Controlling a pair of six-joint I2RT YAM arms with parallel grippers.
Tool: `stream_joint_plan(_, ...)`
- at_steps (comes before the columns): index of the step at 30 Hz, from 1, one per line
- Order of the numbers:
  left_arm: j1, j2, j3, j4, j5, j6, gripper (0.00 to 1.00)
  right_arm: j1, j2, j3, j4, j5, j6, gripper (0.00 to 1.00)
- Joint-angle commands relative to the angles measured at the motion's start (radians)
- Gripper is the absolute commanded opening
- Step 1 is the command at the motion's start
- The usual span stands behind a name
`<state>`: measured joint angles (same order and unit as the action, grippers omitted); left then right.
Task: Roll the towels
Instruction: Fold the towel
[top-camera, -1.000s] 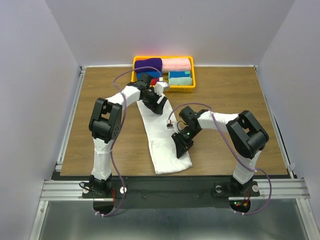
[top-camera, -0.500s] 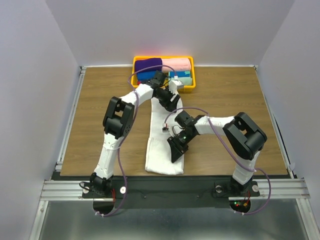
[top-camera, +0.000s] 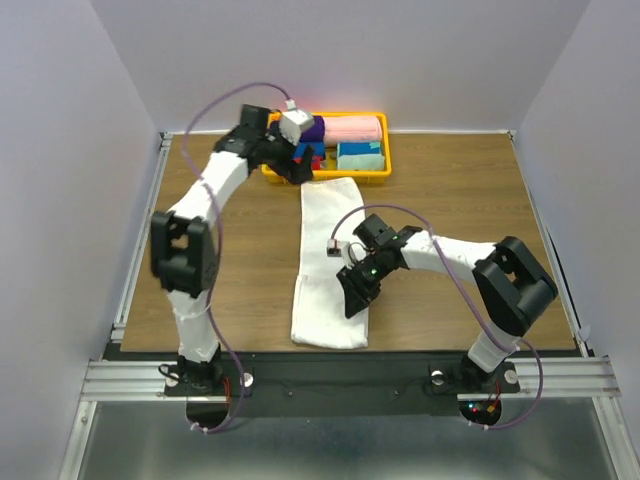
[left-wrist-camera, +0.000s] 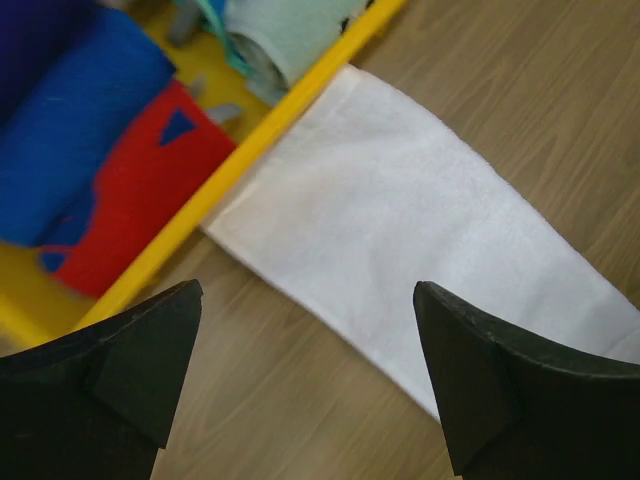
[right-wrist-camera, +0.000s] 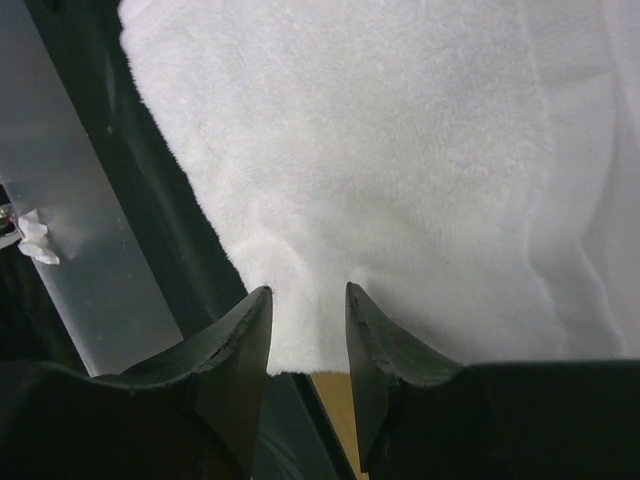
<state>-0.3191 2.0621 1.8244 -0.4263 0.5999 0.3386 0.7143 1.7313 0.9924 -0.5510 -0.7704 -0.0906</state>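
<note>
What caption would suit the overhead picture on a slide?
A white towel lies spread flat, the right gripper over its near half, the left gripper open beside the yellow bin.

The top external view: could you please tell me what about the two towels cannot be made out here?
- Purple towel: top view, the left arm's wrist covers most of it; rolled or not is unclear.
- White towel: top view, the right jaws cover its near right part; right wrist view, they hide whether they pinch its edge.
- Red roll and blue roll: top view, tiny, mostly under the left arm's wrist.
</note>
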Motion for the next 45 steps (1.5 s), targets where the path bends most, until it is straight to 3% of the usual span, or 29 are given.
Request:
stream_joint_plan(1,0.003,-0.465,-0.192,0.165,-0.116,0.114,0.99,-0.010,-0.125,0.063,-0.049,0.046,-0.032,0.41)
stream_joint_plan(3,0.008,-0.685,-0.439,0.374,-0.267,0.045,0.99,-0.015,-0.150,0.072,-0.058,0.037,-0.023,0.41)
stream_joint_plan(5,0.015,-0.804,-0.564,0.420,-0.321,0.043,0.99,-0.016,-0.174,0.072,-0.061,0.028,-0.021,0.41)
stream_joint_plan(6,0.015,-0.853,-0.642,0.384,-0.274,0.104,0.99,-0.015,-0.173,0.069,-0.061,0.028,-0.017,0.41)
stream_joint_plan(7,0.011,-0.931,-0.661,0.303,-0.197,0.289,0.99,-0.016,-0.167,0.069,-0.064,0.031,-0.011,0.41)
stream_joint_plan(8,-0.009,-0.968,-0.703,0.141,-0.080,0.413,0.99,-0.016,-0.145,0.063,-0.066,0.017,-0.008,0.41)
stream_joint_plan(10,-0.095,-1.052,-0.795,0.101,-0.153,0.493,0.93,-0.016,-0.116,0.052,-0.066,0.003,-0.009,0.41)
stream_joint_plan(13,-0.276,-1.210,-0.980,-0.017,-0.261,0.620,0.93,-0.018,-0.053,0.051,-0.064,0.002,-0.027,0.40)
stream_joint_plan(14,-0.366,-1.274,-1.061,-0.026,-0.328,0.629,0.93,-0.021,-0.035,0.051,-0.064,0.011,-0.032,0.40)
stream_joint_plan(17,-0.486,-1.359,-1.155,-0.078,-0.353,0.655,0.93,-0.044,0.036,0.038,-0.064,-0.015,-0.041,0.40)
stream_joint_plan(20,-0.670,-1.353,-1.273,-0.071,-0.393,0.634,0.88,-0.064,0.092,0.035,-0.072,-0.029,-0.061,0.40)
stream_joint_plan(28,-0.909,-1.271,-1.357,0.078,-0.430,0.608,0.80,-0.068,0.168,0.057,-0.099,-0.056,-0.064,0.39)
stream_joint_plan(30,-0.933,-1.255,-1.364,0.101,-0.419,0.614,0.77,-0.069,0.171,0.058,-0.101,-0.058,-0.067,0.39)
stream_joint_plan(36,-0.963,-1.146,-1.378,0.196,-0.410,0.600,0.55,-0.070,0.182,0.064,-0.110,-0.060,-0.070,0.39)
stream_joint_plan(45,-0.968,-1.007,-1.387,0.270,-0.416,0.588,0.57,-0.078,0.201,0.078,-0.124,-0.046,-0.080,0.39)
